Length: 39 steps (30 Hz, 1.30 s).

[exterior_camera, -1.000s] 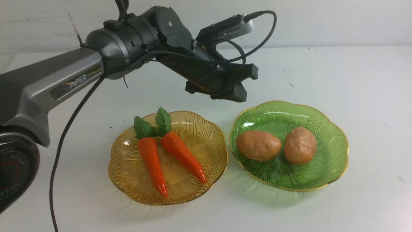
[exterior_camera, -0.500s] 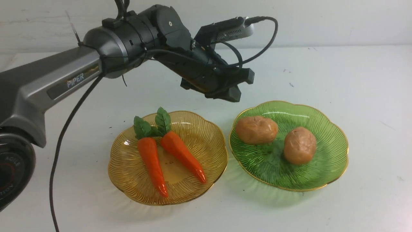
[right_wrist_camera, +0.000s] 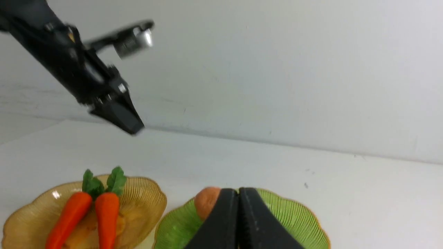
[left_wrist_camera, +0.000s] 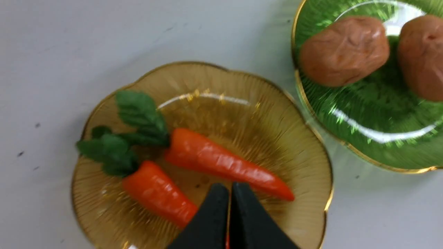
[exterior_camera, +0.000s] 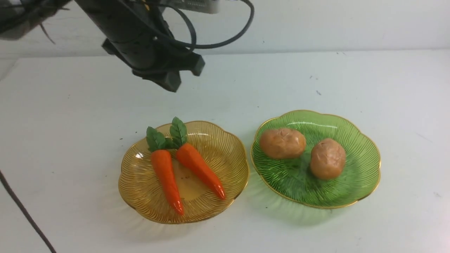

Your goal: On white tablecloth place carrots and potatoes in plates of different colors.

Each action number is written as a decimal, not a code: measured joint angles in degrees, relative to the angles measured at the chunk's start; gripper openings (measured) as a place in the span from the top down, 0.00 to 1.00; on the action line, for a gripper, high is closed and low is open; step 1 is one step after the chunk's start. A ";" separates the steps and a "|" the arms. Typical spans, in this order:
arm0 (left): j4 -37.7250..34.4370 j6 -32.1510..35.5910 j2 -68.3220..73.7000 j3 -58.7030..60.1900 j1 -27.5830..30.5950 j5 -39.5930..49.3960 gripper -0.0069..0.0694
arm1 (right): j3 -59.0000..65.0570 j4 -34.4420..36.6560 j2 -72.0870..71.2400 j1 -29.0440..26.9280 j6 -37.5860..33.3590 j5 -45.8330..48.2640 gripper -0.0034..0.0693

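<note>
Both carrots (exterior_camera: 182,168) lie side by side in my amber plate (exterior_camera: 225,147), and both potatoes (exterior_camera: 304,151) sit in the green plate (exterior_camera: 358,175) just beside it on the white tablecloth (exterior_camera: 351,80). My left gripper (exterior_camera: 172,75) hangs high above the cloth, jaws pressed together, empty. My right gripper (right_wrist_camera: 238,207) (seen only from its own wrist) is closed too, holding nothing.

My right end effector (right_wrist_camera: 238,221) fills the lower middle, its two black fingers pressed together with nothing between them. Behind them sits the green plate (right_wrist_camera: 294,221) with one potato (right_wrist_camera: 206,202) partly hidden. Beside it, the amber plate (right_wrist_camera: 145,204) holds two carrots (right_wrist_camera: 88,214), leafy tops pointing away. My left end effector (right_wrist_camera: 133,126) hangs above, blurred.
</note>
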 joint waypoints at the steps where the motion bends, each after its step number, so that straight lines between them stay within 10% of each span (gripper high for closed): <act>1: 1.35 -0.16 -1.18 0.00 0.00 0.42 0.91 | 1.16 -0.72 0.00 -1.17 0.00 0.08 0.97; 16: 12.08 -0.51 -22.23 10.71 0.00 1.42 0.91 | 5.06 -2.56 0.00 -6.31 0.00 -3.46 0.97; 23: 12.10 -3.34 -46.96 38.32 0.00 0.89 0.91 | 5.06 -2.56 0.00 -6.31 0.00 -3.53 0.97; 39: 2.12 -11.14 -74.31 78.18 0.00 -39.32 0.91 | 5.06 -2.56 0.00 -6.31 -0.54 -3.59 0.97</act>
